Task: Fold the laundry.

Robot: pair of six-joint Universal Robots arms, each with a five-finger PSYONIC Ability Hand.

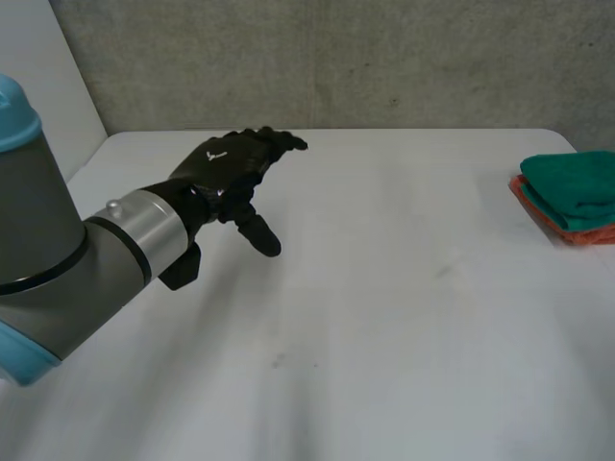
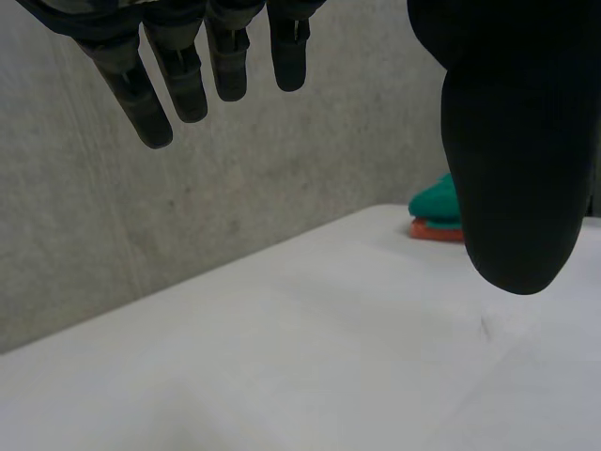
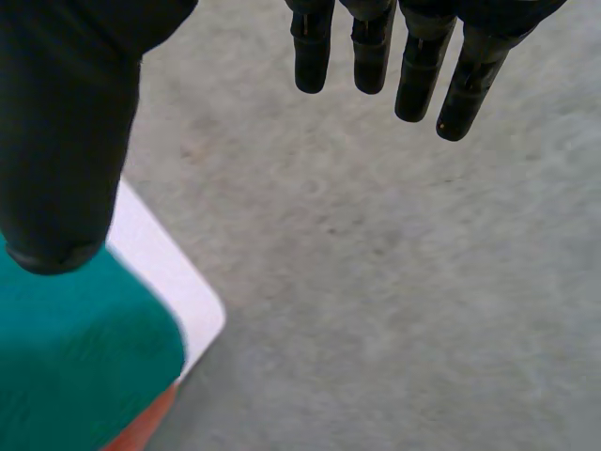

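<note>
A folded green cloth lies on a folded orange cloth at the table's far right edge. My left hand hovers over the left part of the table, far from the stack, fingers straight and thumb apart, holding nothing. In the left wrist view its fingers and thumb are spread, with the green cloth and orange cloth far beyond them. My right hand hangs open above the stack's edge, fingers straight, with the green cloth and orange cloth below its thumb.
The white table is bare between my left hand and the stack. A grey concrete wall stands behind it. In the right wrist view the table's rounded corner ends against the grey wall.
</note>
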